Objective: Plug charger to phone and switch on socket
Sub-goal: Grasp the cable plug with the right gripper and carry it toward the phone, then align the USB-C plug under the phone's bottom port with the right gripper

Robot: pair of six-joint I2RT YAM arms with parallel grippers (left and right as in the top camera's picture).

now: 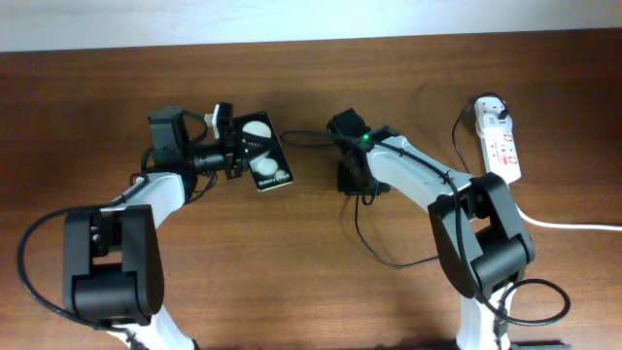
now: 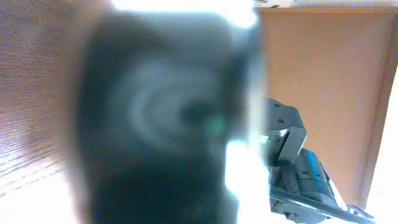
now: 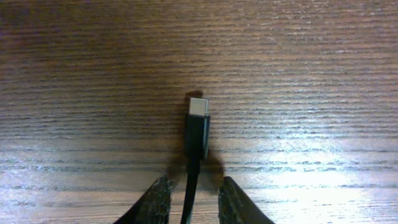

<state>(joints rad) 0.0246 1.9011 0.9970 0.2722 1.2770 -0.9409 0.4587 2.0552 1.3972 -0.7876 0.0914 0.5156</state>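
A: Where is the phone (image 1: 267, 156)?

B: In the air above the left half of the wood-grain table (image 1: 87, 87). It is a flat black slab with two round white patches and small white lettering, held askew. The left gripper (image 1: 240, 148) is clamped on the edge facing it. The left wrist camera shows mostly a dark blur right against the lens.

A: And the charger (image 3: 198, 134)?

B: The right gripper (image 3: 194, 202) is closing on its thin black cable with two dark, rounded fingers (image 3: 163, 198). Ahead of them sticks a stubby black housing ending in a small silvery rectangular tip — it throws a shadow on the streaked grain. Seen from overhead, that end points toward the back edge of the table, apart from the phone.

A: The other end?

B: The cable loops loosely across the table to a black plug (image 1: 491, 109), which sits on the far end of the socket (image 1: 503, 156) — a long white strip with red markings near the right edge. A thick white cord (image 1: 573, 224) trails off from it.
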